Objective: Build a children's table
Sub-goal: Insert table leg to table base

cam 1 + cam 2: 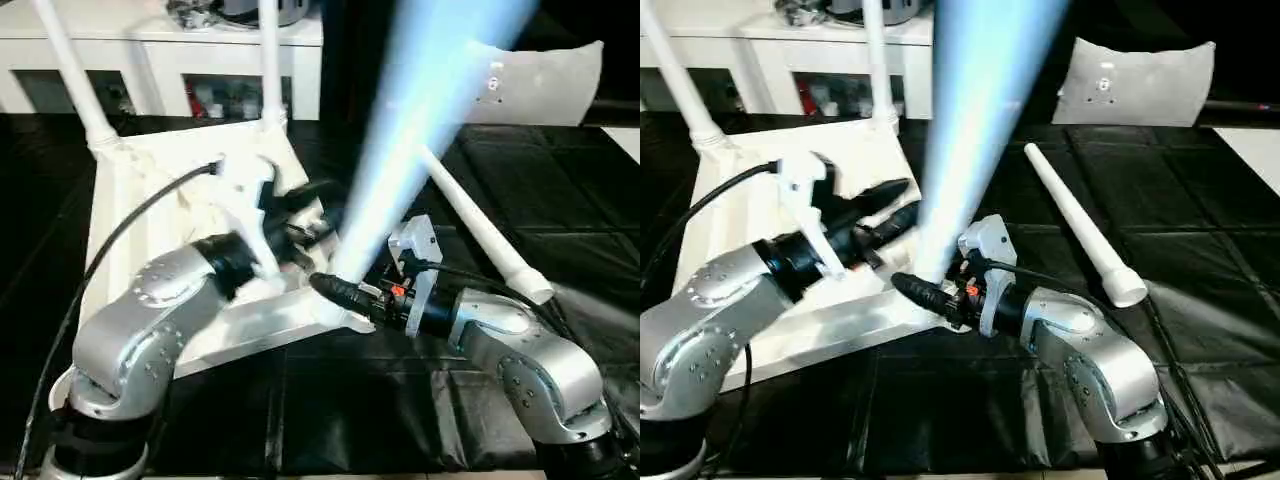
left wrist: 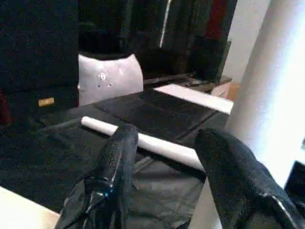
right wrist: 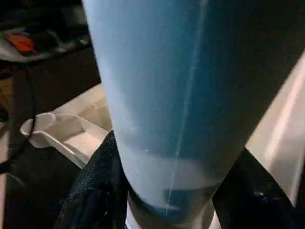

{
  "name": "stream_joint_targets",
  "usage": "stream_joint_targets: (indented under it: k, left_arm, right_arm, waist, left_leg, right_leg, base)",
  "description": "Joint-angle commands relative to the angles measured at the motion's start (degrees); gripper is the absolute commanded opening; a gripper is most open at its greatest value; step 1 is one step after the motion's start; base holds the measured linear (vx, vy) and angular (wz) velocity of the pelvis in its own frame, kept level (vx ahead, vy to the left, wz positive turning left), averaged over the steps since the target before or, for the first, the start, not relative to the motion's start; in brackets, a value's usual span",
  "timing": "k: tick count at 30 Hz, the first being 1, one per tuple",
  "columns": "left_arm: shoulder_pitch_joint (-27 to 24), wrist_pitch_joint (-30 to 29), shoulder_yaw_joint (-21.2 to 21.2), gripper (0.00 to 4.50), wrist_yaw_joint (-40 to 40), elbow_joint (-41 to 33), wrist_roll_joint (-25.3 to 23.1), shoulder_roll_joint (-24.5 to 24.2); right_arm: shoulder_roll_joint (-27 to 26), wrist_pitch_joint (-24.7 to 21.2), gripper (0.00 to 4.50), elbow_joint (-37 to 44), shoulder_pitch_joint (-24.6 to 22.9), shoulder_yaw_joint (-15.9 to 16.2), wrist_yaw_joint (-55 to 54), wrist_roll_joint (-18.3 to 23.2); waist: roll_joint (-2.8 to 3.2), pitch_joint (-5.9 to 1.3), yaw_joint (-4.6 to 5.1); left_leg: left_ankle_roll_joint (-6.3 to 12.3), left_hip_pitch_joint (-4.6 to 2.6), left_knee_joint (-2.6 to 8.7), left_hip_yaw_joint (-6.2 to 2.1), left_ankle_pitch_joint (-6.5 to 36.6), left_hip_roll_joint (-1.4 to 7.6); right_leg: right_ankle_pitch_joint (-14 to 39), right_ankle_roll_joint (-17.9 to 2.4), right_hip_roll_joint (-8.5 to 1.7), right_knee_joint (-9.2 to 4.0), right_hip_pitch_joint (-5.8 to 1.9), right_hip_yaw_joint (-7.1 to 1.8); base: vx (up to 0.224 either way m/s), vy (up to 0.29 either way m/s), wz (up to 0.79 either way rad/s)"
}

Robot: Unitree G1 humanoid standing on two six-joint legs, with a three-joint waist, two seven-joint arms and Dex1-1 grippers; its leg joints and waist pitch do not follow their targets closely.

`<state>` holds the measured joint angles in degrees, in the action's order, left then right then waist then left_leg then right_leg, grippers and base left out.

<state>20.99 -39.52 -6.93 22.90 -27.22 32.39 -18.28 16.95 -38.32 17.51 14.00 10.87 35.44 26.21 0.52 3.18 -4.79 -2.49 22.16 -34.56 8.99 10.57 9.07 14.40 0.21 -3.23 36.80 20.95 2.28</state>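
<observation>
The children's table top (image 1: 130,200) lies upside down on the black work table, its ribbed underside up. Two white legs (image 1: 70,70) (image 1: 268,60) stand in its far corner sockets. A third leg (image 1: 420,110) rises steeply toward the camera from the near right corner. My right gripper (image 1: 345,285) is shut on the base of this leg, with a black finger on each side of it (image 3: 95,181). My left gripper (image 1: 322,210) hovers over the top just left of that leg, open and with nothing between its fingers (image 2: 119,157). A fourth leg (image 1: 480,230) lies loose on the black cover to the right.
A flat white rounded panel (image 1: 540,85) stands at the back right of the work table. A white shelf unit (image 1: 150,50) with small items runs along the back. A black cable (image 1: 120,240) loops over my left forearm.
</observation>
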Motion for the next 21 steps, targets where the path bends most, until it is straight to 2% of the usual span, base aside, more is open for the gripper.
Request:
stream_joint_targets:
  k: [1,2,5,8,10,14,16,17,18,21]
  left_arm:
    - [0.9,0.3,-4.5,2.52,3.2,-2.6,-0.7,-0.4]
    - [0.8,0.8,-5.0,2.52,3.5,-2.5,-1.6,-0.9]
    - [0.4,2.2,-5.6,2.52,4.6,-2.3,-3.1,-2.4]
    - [-1.3,3.4,-3.7,2.52,5.3,-0.8,-2.8,-2.8]
    - [-3.7,5.4,-2.8,2.52,7.4,0.8,-3.9,-5.0]
    - [-8.7,7.6,-2.0,2.52,13.1,2.2,-3.6,-8.8]
    - [-9.6,7.4,-2.4,2.71,14.5,2.2,-3.3,-9.7]
    - [-11.0,6.3,-4.1,2.71,17.9,2.5,-2.6,-12.1]
    - [-11.2,6.2,-4.6,2.88,18.7,2.8,-2.7,-12.6]
    - [-11.1,6.5,-8.0,2.99,23.1,5.6,-4.3,-15.7]
  right_arm:
    - [-0.3,0.2,1.9,-0.5,1.0,-0.1,-1.3,-0.9]
    - [-0.5,0.3,1.9,-0.6,1.0,-0.3,-1.4,-1.0]
    - [-0.8,0.6,1.9,-0.6,0.8,-0.8,-1.8,-1.2]
    - [-1.1,0.6,1.9,-0.3,0.2,-2.2,-2.3,-0.2]
    - [-0.6,0.4,1.9,0.4,-0.5,-4.1,-2.9,0.6]
    - [0.6,-0.4,1.89,1.7,-1.9,-7.8,-3.7,1.4]
    - [0.9,-0.6,1.89,1.9,-2.0,-8.5,-3.8,1.4]
    - [1.8,-1.1,1.89,2.3,-2.2,-9.9,-3.8,1.6]
    - [2.0,-1.3,1.89,2.3,-2.3,-10.2,-3.8,1.7]
    - [3.5,-2.0,1.89,2.7,-2.9,-10.8,-3.5,1.9]
  waist:
    - [0.31,-3.1,0.2]
    - [0.55,-3.07,0.14]
    - [0.53,-3.08,0.16]
    - [0.8,-3.04,0.2]
    - [0.71,-3.07,0.13]
    - [1.09,-2.83,0.35]
    - [1.06,-2.75,0.33]
    - [0.91,-2.69,0.34]
    - [1.02,-2.57,0.31]
    - [0.92,-2.51,0.36]
  left_leg:
    - [-1.66,-1.03,4.1,-1.09,7.7,3.43]
    - [-1.85,-1.04,4.1,-1.19,8.1,3.47]
    - [-2.22,-1.12,4.23,-1.22,8.9,3.49]
    - [-2.5,-1.06,4.21,-1.26,8.6,3.45]
    - [-2.3,-1.04,4.21,-1.3,8.2,3.41]
    - [-2.75,-1.28,4.48,-1.2,9.8,3.45]
    - [-2.81,-1.35,4.63,-1.21,11.2,3.45]
    - [-2.76,-1.47,4.64,-1.16,11.6,3.45]
    - [-2.69,-1.42,4.76,-1.19,12.0,3.42]
    - [-2.47,-1.54,4.82,-1.12,12.3,3.35]
  right_leg:
    - [1.3,-9.6,-4.31,-4.68,-2.03,-2.85]
    - [2.0,-9.6,-4.36,-4.64,-2.05,-2.88]
    - [2.4,-9.3,-4.24,-4.75,-1.91,-2.88]
    - [0.2,-9.8,-4.19,-4.57,-1.9,-2.85]
    - [-0.9,-9.7,-4.22,-4.53,-1.99,-2.85]
    - [0.1,-9.5,-4.02,-4.54,-1.63,-2.8]
    - [1.9,-9.5,-4.11,-4.66,-1.64,-2.85]
    - [2.8,-9.7,-4.16,-4.8,-1.52,-2.92]
    - [3.9,-9.6,-4.12,-4.78,-1.48,-2.93]
    - [5.6,-9.2,-4.1,-4.96,-1.31,-3.01]
  base:
    - [0.0,0.0,0.0]
    - [0.0,0.0,0.0]
    - [0.0,0.0,0.0]
    - [0.0,0.0,0.0]
    - [0.0,0.0,0.0]
    - [0.0,0.0,0.0]
    - [0.0,0.0,0.0]
    - [0.0,0.0,0.0]
    - [0.0,0.0,0.0]
    - [0.0,0.0,0.0]
